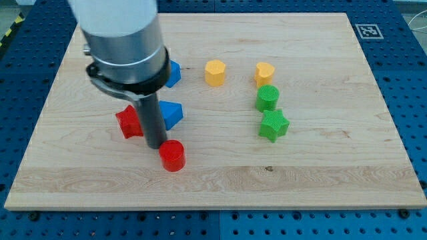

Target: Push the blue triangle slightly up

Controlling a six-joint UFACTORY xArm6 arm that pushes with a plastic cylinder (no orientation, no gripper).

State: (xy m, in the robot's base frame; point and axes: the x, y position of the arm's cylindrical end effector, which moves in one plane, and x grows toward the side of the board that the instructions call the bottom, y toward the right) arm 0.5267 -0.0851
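The blue triangle [171, 114] lies left of the board's middle, partly hidden behind my rod. My tip [156, 146] rests on the board just below and left of it, close to its lower left edge. A red cylinder [172, 155] stands right beside the tip, at its lower right. A red star-like block [128, 122] lies just left of the rod. A second blue block [173, 73] sits above, mostly hidden by the arm's body, its shape unclear.
A yellow hexagon [215, 72] and a yellow heart [264, 73] lie near the view's top middle. A green cylinder [267, 99] and a green star [273, 125] stand below the heart. The wooden board [320, 173] sits on a blue pegboard.
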